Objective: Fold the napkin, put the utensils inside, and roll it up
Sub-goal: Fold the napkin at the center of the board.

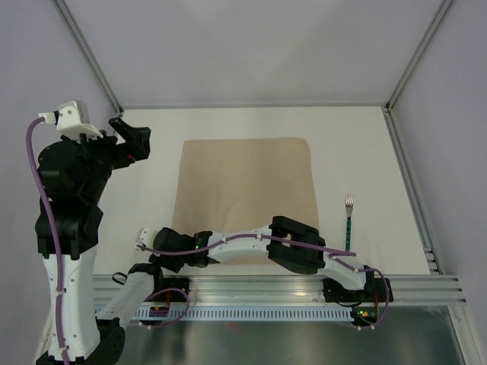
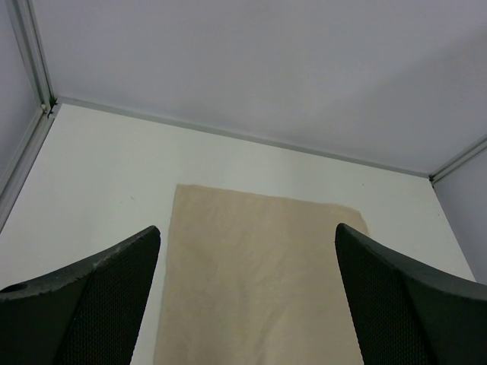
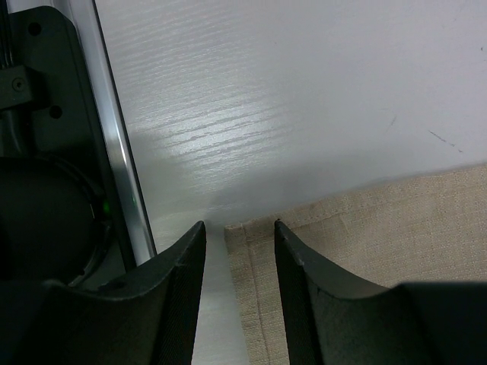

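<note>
The beige napkin [image 1: 243, 194] lies flat and unfolded in the middle of the white table. To its right lies the fork [image 1: 349, 220], green handle toward me and tines pointing away. My right arm reaches left along the near edge. Its gripper [image 1: 172, 255] is low at the napkin's near-left corner. In the right wrist view the gripper [image 3: 238, 228] is open, with the napkin's [image 3: 380, 228] hemmed corner between the fingers [image 3: 319, 289], ungripped. My left gripper [image 1: 129, 137] hangs high at the left, open [image 2: 247, 228] and empty, looking down on the napkin [image 2: 259, 274].
A metal rail [image 1: 304, 285] runs along the table's near edge, with the arm bases on it. Grey walls with aluminium posts [image 1: 407, 72] enclose the back and sides. The left arm's base [image 3: 46, 220] sits close to the right gripper.
</note>
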You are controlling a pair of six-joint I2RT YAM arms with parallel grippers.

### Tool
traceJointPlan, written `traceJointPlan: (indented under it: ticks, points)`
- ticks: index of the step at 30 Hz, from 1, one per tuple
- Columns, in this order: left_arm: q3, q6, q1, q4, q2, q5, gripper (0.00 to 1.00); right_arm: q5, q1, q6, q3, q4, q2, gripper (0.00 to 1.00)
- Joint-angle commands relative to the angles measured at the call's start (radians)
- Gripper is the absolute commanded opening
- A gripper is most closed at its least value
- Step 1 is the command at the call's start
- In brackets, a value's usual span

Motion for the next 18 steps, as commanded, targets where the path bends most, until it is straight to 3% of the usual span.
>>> traceJointPlan:
  ticks: [1, 4, 6, 18]
  points:
    - [-0.003, 0.038, 0.007, -0.026, -0.002, -0.006, 1.0, 0.028, 0.007, 0.007, 0.017, 0.001, 0.018, 0.47]
    - [-0.001, 0.04, 0.005, -0.026, 0.0, -0.008, 1.0, 0.036, 0.007, -0.001, 0.0, 0.01, 0.007, 0.43]
    - [0.002, 0.038, 0.005, -0.026, 0.003, -0.006, 1.0, 0.045, 0.005, -0.006, -0.009, 0.015, -0.001, 0.33]
    - [0.002, 0.038, 0.007, -0.016, 0.009, -0.011, 1.0, 0.045, -0.026, -0.012, 0.02, -0.005, -0.038, 0.18]
